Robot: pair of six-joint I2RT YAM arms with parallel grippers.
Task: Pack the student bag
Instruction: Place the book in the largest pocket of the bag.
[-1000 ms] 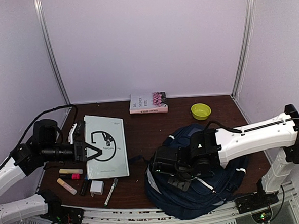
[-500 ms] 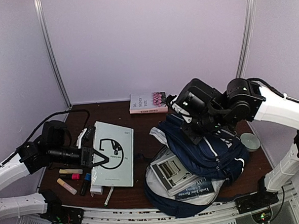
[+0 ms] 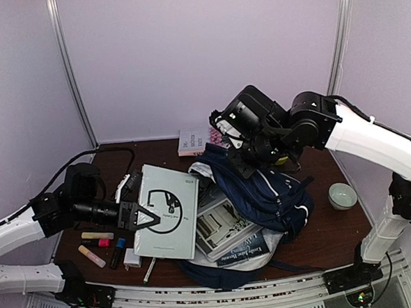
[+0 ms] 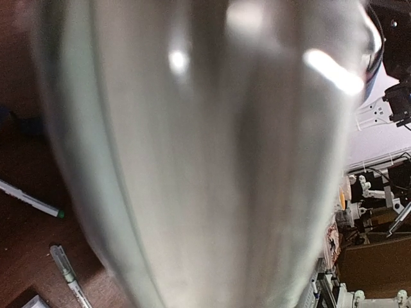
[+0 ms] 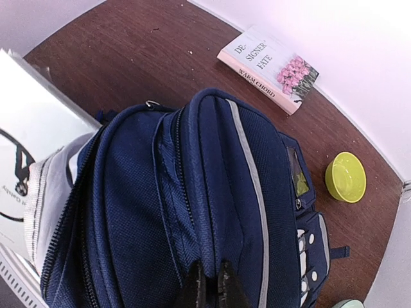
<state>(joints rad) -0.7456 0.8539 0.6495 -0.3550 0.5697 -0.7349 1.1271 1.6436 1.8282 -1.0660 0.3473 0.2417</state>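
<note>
In the left wrist view, a pale blurred surface fills almost the whole frame and we cannot make out the fingers there. Only a green-tipped pen [image 4: 35,200] and a second pen [image 4: 69,277] show at the lower left. From above, the left tool [image 3: 145,215] is clamped on the edge of the notebook [image 3: 171,222] and holds it tilted beside the bag's open mouth. The notebook's cover carries a black ring-shaped logo, and the small print under it is too fine for us to read.

The student bag [image 3: 264,192] sits right of centre on the counter [image 3: 336,230]. Its top is raised by the right tool [image 5: 209,282], whose fingers are pinched together on the navy fabric, with the tips in view just above the frame's lower edge. Two books lie in the opening: a grey book [image 3: 220,226] whose cover we cannot decipher, and a dark book [image 3: 239,252] reading "Emily Jane Bronte".

At the back lies a flowered book [image 5: 270,69] printed "DE-SIGNER FATE", with "WARM CHORD" on the spine. In the top view the right arm partly covers it. The yellow-green bowl [image 5: 345,176] shows plainly only from the right wrist. A pale bowl [image 3: 342,195] stands near the right edge
</note>
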